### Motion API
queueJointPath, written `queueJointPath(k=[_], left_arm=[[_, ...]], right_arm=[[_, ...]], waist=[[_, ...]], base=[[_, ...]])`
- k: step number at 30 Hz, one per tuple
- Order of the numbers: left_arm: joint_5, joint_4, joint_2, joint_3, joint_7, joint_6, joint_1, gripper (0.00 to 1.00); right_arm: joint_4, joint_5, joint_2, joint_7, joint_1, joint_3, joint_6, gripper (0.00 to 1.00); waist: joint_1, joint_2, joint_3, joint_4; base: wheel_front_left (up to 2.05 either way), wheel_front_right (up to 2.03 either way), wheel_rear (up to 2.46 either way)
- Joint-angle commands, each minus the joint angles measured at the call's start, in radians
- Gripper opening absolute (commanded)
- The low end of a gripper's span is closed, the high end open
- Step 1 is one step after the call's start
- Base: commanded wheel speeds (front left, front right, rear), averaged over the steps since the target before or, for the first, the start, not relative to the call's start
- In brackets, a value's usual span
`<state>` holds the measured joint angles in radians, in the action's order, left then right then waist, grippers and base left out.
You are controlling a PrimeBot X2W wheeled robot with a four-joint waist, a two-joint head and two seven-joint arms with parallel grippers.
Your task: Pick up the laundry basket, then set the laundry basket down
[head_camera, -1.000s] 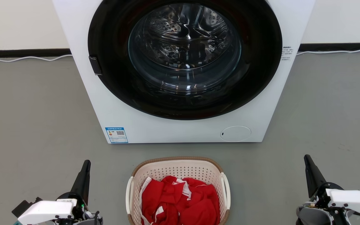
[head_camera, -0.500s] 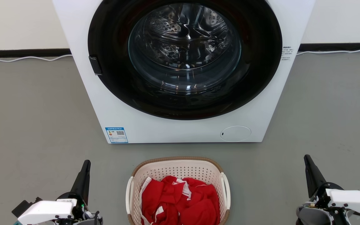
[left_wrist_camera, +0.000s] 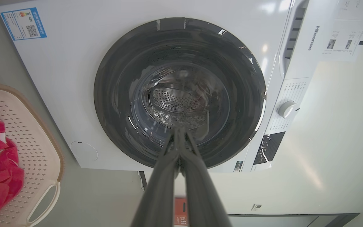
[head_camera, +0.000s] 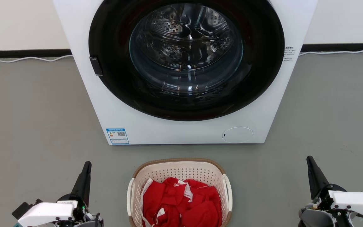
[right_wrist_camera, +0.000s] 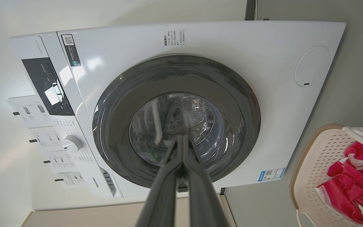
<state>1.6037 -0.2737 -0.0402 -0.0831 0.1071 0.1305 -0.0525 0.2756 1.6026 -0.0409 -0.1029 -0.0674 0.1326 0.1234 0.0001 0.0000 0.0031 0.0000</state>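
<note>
Floor (head_camera: 36, 110): grey; everything is stood on it, and a white cable (head_camera: 27, 58) is laid along the far wall.
Washer (head_camera: 181, 132): a white front-loader is placed at the far centre.
Door (head_camera: 112, 88): round and dark, seen closed; a steel drum (head_camera: 184, 41) is glimpsed through its glass.
Basket (head_camera: 181, 171): set on the floor at the near centre, just in front of the washer but apart from it, between the two grippers and touched by neither.
Laundry (head_camera: 181, 201): red cloth with white trim is heaped inside the basket.
Left gripper (head_camera: 88, 164): held at the near left, well apart from the basket; its fingers are clenched together on nothing.
Right gripper (head_camera: 309, 159): held at the near right, likewise clenched and empty.
</note>
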Motion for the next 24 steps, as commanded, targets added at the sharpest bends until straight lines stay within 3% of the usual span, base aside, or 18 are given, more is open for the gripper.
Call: queueJointPath(k=[1, 24], left_arm=[[0.005, 0.029, -0.010, -0.031, 0.006, 0.000, -0.055, 0.00], [0.005, 0.029, -0.010, -0.031, 0.006, 0.000, -0.055, 0.00]], right_arm=[[-0.031, 0.007, -0.009, -0.010, -0.041, -0.019, 0.007, 0.00], [-0.031, 0.007, -0.009, -0.010, -0.041, -0.019, 0.007, 0.00]], waist=[[0.0000, 0.0000, 0.000, 0.000], [0.0000, 0.0000, 0.000, 0.000]], base=[[0.00, 0.00, 0.00], [0.00, 0.00, 0.00]])
